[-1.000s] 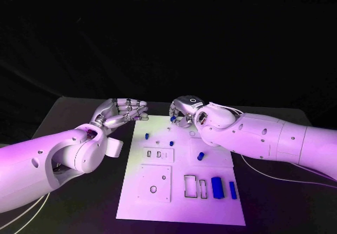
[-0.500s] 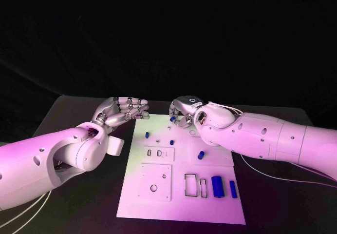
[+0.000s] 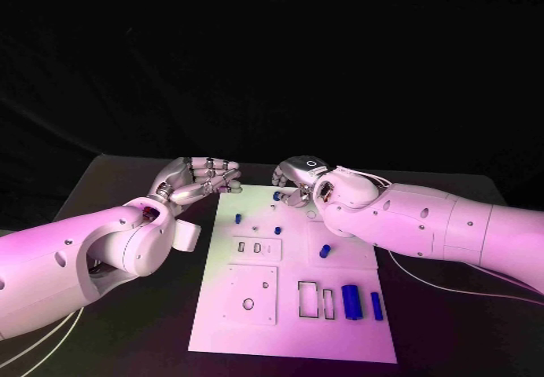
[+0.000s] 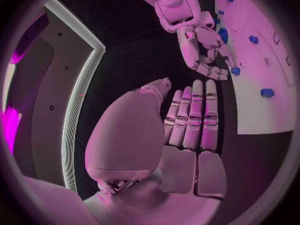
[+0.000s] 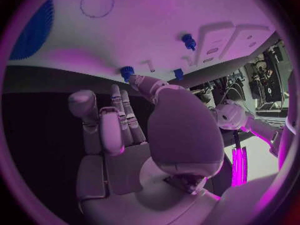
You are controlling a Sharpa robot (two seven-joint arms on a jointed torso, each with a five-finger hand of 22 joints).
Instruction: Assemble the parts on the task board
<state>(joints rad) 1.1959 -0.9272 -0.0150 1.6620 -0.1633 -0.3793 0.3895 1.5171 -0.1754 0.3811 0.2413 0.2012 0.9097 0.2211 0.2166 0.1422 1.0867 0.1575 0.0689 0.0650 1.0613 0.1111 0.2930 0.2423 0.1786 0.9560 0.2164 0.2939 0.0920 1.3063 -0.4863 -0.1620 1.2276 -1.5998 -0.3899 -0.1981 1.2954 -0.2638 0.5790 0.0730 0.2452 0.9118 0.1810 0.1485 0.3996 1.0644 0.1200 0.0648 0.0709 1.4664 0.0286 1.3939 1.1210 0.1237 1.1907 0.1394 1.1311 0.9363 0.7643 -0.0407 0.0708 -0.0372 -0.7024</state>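
My right hand (image 3: pixel 297 182) hangs over the far edge of the task board (image 3: pixel 289 314), fingers curled down toward a small blue part (image 3: pixel 277 193). The left wrist view shows that part (image 4: pixel 235 71) right at my right fingertips (image 4: pixel 215 71); whether they pinch it, can't tell. My left hand (image 3: pixel 202 182) is off the board's far left corner, fingers straight, side by side, holding nothing (image 4: pixel 190 120). Head view only: two upright blue parts (image 3: pixel 351 301) at the near right, beside rectangular slots (image 3: pixel 307 299).

Right hand (image 3: pixel 297 179) hides task board (image 3: pixel 292 314) far edge; blue part (image 3: pixel 277 192) at thumb tip mostly in view.
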